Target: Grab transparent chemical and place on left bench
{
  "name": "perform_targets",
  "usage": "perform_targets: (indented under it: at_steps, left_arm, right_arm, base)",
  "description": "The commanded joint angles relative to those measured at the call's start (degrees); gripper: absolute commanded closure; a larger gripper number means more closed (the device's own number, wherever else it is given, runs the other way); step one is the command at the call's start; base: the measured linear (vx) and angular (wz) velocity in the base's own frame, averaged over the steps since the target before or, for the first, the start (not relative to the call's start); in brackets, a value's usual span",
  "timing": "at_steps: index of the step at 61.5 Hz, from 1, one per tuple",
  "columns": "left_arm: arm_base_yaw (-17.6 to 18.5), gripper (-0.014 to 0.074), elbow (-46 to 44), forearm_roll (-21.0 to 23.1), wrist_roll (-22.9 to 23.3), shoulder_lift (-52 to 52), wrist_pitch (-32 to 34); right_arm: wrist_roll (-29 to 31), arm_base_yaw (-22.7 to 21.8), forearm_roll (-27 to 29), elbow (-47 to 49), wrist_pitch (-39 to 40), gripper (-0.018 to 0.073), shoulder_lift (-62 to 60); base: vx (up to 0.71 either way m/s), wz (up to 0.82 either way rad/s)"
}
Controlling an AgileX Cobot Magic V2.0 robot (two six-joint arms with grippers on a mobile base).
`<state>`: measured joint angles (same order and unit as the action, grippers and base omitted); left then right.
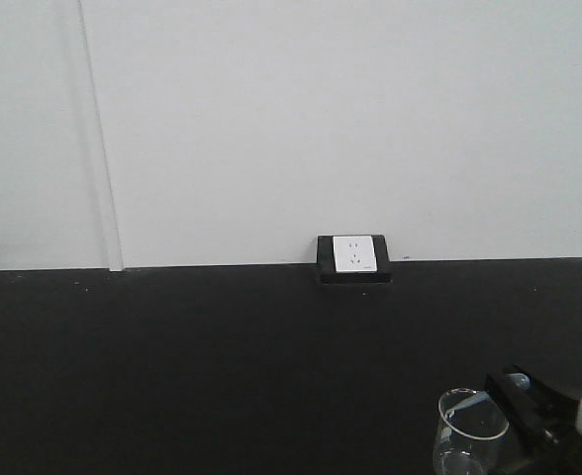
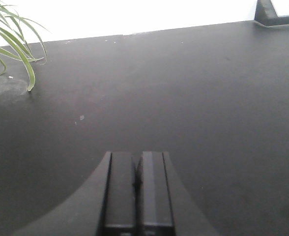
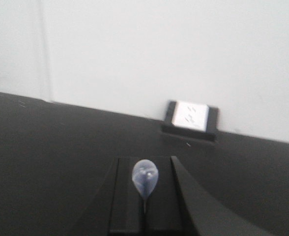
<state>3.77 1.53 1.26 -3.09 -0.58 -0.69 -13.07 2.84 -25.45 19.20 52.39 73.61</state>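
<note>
The right gripper (image 3: pixel 144 163) has its two black fingers (image 3: pixel 127 196) drawn almost together, with only a thin seam between them; a small pale-blue glassy shape sits in that seam near the tips, with a fine line running back down from it; the wrist picture is blurred, but set against the front view this reads as a separate small thing held between the fingers, not the beaker (image 1: pixel 469 435). In the front view the beaker stands upright just to the left of that gripper's tip, its flared rim touching the black finger; its lower part is cut off by the frame edge; some clear liquid or a reflection shows low in the glass, too faint to tell which.

Ahead of the right gripper, beyond the beaker and slightly to the right, the socket (image 1: pixel 353 254) sits in its black frame where the bench meets the wall (image 1: pixel 321 119); matte black worktop lies between the tips and the socket.

The left gripper (image 2: pixel 137 156) has its fingers pressed flat together, nothing between them; it hangs low over the bench, tips pointing towards the wall; ahead and far to its left, leaves of a plant (image 2: pixel 29 78) droop over the worktop; ahead and far to its right, a corner of the socket's frame shows at the wall; the beaker is out of its view.
</note>
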Motion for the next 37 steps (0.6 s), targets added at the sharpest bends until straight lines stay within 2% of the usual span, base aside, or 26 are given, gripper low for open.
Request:
perform_targets:
  at_steps: [1, 9, 13, 22, 30, 37]
  left_arm:
    - [0.1, 0.06, 0.93, 0.04, 0.45, -1.1, 4.49]
    - [0.1, 0.06, 0.93, 0.04, 0.45, -1.1, 4.49]
    - [0.1, 0.06, 0.93, 0.04, 0.45, -1.1, 4.49]
    - [0.1, 0.06, 0.93, 0.04, 0.45, -1.1, 4.49]
    - [0.1, 0.06, 0.93, 0.04, 0.45, -1.1, 4.49]
    - [0.1, 0.06, 0.93, 0.04, 0.45, -1.1, 4.49]
  right_arm:
    - [-5.35, 0.02, -2.73, -4.18, -4.54, 0.0562, -12.36]
    - [-7.34, 0.02, -2.59, -11.98, -19.07, 0.0562, -31.59]
    - [-7.71, 0.02, -2.59, -13.15, -26.24, 0.0562, -39.57]
    - [-12.92, 0.02, -2.48, -13.39, -41.42, 0.0562, -58.02]
    - [-14.19, 0.02, -2.48, -13.39, -50.93, 0.0561, -69.16]
    - [-14.19, 0.02, -2.48, -13.39, -53.46, 0.0559, -73.64]
  base:
    - [0.0, 0.0]
    - [0.0, 0.0]
    - [0.0, 0.0]
    - [0.0, 0.0]
    - [0.0, 0.0]
    - [0.0, 0.0]
